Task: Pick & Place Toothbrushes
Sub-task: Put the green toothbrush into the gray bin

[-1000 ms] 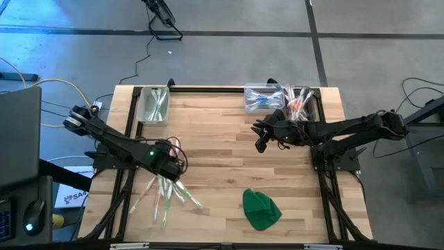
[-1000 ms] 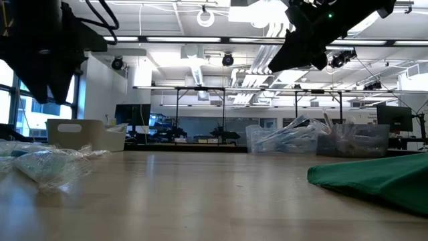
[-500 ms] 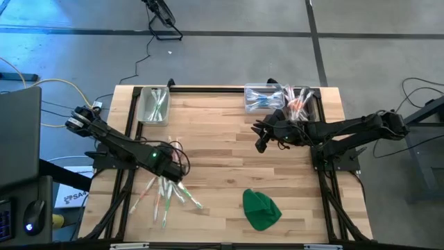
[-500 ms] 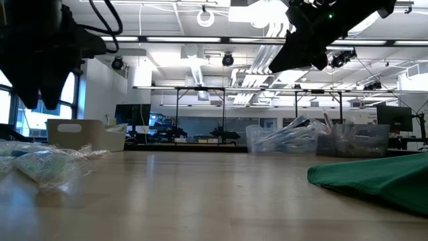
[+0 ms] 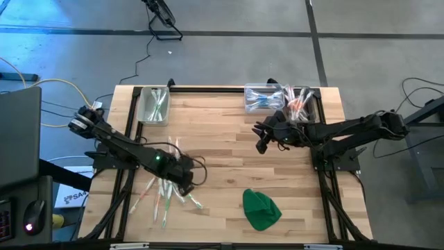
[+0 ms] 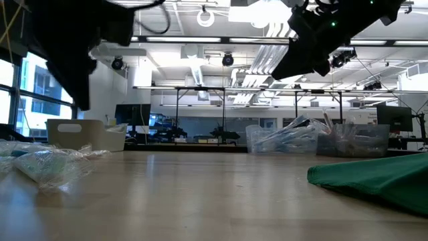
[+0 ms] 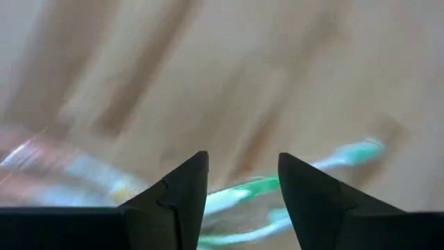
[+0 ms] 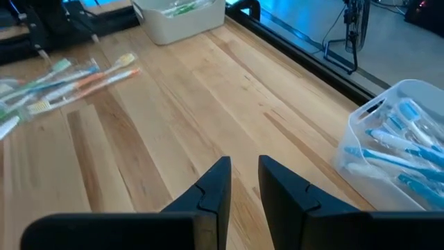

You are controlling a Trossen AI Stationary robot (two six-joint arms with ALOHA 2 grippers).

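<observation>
While its two dark fingers stand apart with nothing between them, the left gripper (image 7: 241, 201) hangs over the loose pile of toothbrushes (image 5: 166, 193) at the near left of the wooden table (image 5: 222, 153). Over the last second the left arm has slid along the table from over the pile's middle to its right side, so a pick looks close. A green-handled brush lies just past the fingertips in the left wrist view, blurred.

Farther out, the right gripper (image 5: 259, 144) hovers above bare wood toward the far right, fingers close together and empty; it has not moved. Beside it stand two clear bins (image 5: 283, 97) holding sorted brushes, and a third bin (image 5: 154, 104) sits at the far left corner. A green cloth (image 5: 261, 208) lies near the front, well apart from the pile. The brushes overlap one another, so lifting just one may be awkward.
</observation>
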